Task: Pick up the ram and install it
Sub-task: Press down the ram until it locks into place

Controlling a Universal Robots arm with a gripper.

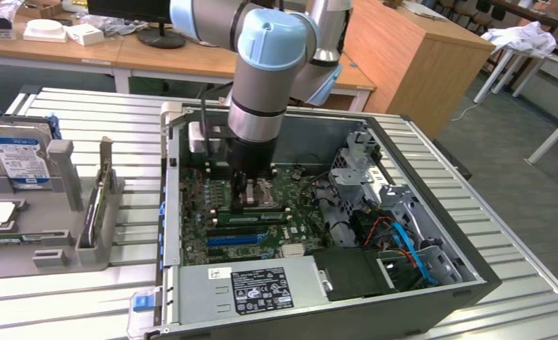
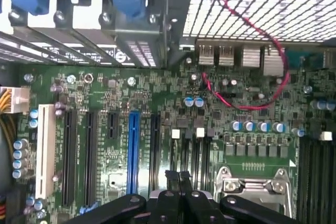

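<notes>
Reaching straight down into the open computer case [image 1: 468, 276] on the slatted surface [image 1: 118, 113]. Hovering low over the motherboard [image 1: 298, 234] with the gripper [image 1: 251, 190] above the memory slots, beside the metal processor socket [image 2: 252, 184]. In the wrist view, gripper [image 2: 178, 174] pinched fully closed, black fingers pressed together with nothing between them. Holding nothing. Just beside the gripper in the exterior view, on the near side, the ram [image 1: 253, 216]: a thin green stick with a pale label, lying along the black slots and apparently seated there, apart from the fingers. Farther toward the power supply [image 1: 251, 287], the long blue slot [image 1: 234, 240], seen upright among black slots in the wrist view. Well off to the exterior view's left, a hard drive [image 1: 19, 159] standing in a grey holder [image 1: 61, 234].
</notes>
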